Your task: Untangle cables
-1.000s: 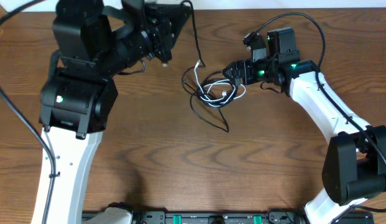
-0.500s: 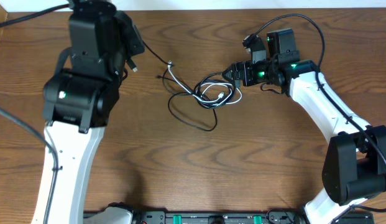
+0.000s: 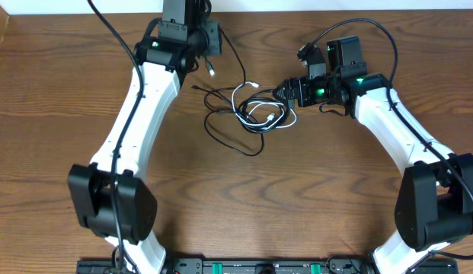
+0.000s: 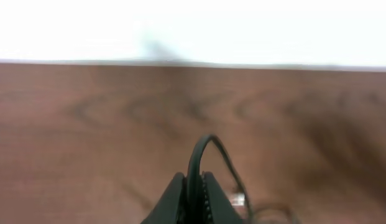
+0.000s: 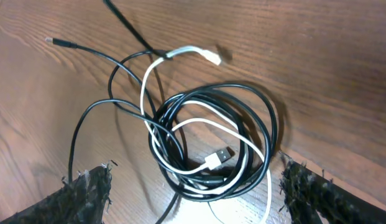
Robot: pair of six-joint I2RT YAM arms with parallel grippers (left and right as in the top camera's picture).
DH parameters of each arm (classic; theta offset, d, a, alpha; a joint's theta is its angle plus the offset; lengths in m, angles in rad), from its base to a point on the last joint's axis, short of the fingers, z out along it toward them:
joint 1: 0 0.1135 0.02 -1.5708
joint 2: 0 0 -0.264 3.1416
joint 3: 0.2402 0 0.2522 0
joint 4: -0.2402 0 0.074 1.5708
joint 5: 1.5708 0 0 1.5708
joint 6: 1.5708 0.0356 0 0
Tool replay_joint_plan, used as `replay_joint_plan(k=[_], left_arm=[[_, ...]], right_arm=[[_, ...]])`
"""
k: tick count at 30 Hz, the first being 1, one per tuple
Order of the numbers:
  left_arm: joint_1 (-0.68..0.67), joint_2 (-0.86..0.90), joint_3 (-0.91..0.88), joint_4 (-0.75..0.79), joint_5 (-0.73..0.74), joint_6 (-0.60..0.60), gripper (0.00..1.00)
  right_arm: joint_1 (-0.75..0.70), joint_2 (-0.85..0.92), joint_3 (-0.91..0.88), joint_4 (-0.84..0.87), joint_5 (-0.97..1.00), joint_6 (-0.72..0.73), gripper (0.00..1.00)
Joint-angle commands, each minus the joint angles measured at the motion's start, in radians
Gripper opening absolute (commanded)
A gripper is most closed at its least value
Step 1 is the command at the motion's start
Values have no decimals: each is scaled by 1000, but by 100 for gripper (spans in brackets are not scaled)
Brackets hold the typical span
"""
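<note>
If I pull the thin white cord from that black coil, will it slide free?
Thin white cord looks floppy, lying in loose curves; likely sags. It threads through the coiled black cable, so pulling probably drags that light coil. Its USB plug may snag.

Found black cables (image 3: 260, 106) and white cable (image 3: 236, 97) tangled near desk's (image 3: 335, 205) middle. Traced one black strand up to left end effector (image 3: 211, 42). Noted right end effector (image 3: 282, 91) beside tangle, spread wide.

Left claw (image 4: 193, 182) closed, right claw (image 5: 196, 186) agape.
</note>
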Motion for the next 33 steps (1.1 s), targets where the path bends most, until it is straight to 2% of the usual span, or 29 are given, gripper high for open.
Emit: replay_joint_plan(k=[1, 4, 9, 15, 21, 24, 26, 27, 28, 33], left_arm=[[12, 2, 13, 97, 24, 9, 8], [-2, 9, 13, 132, 101, 10, 7], [-29, 109, 13, 182, 150, 19, 8], [-49, 283, 13, 351, 366, 21, 8], [-89, 383, 13, 407, 374, 21, 8], [-102, 407, 13, 422, 161, 20, 8], [-102, 407, 13, 419, -67, 21, 8], [-100, 406, 13, 419, -123, 21, 8], [-90, 398, 13, 419, -339, 38, 7], [-80, 334, 15, 396, -579, 240, 7]], right_arm=[[5, 5, 18, -2, -7, -3, 86], [5, 5, 18, -2, -7, -3, 86], [5, 5, 18, -2, -7, -3, 86], [5, 5, 18, -6, -7, -3, 85], [5, 5, 18, -5, 1, -3, 86], [5, 5, 18, -5, 1, -3, 86], [5, 5, 18, -5, 1, -3, 85], [5, 5, 18, -5, 1, -3, 85], [5, 5, 18, -3, 1, -3, 85], [5, 5, 18, -3, 1, -3, 85]])
